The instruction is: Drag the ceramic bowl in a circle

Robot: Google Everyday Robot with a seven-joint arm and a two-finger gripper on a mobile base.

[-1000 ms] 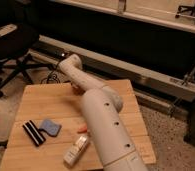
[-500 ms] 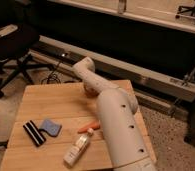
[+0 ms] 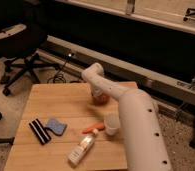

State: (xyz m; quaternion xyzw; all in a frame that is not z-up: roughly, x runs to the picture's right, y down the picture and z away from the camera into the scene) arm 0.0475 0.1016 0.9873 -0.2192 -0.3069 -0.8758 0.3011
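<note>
The ceramic bowl point(image 3: 101, 99) is a small reddish-brown bowl on the far right part of the wooden table point(image 3: 56, 100). My white arm reaches from the lower right over the table and bends down onto the bowl. The gripper point(image 3: 98, 93) is at the bowl, under the wrist, and mostly hidden by it. The bowl is partly covered by the arm.
A small white cup point(image 3: 111, 124) stands just in front of the bowl. A thin orange carrot point(image 3: 92, 127) and a white bottle point(image 3: 82, 149) lie near the front. A blue sponge point(image 3: 55, 126) and a black striped object point(image 3: 39, 131) lie front left. An office chair point(image 3: 16, 45) stands beyond the table's left side.
The arm has swung to the right along the far side of the table, and the bowl has moved right with it. The white cup, before hidden by the arm, now shows.
</note>
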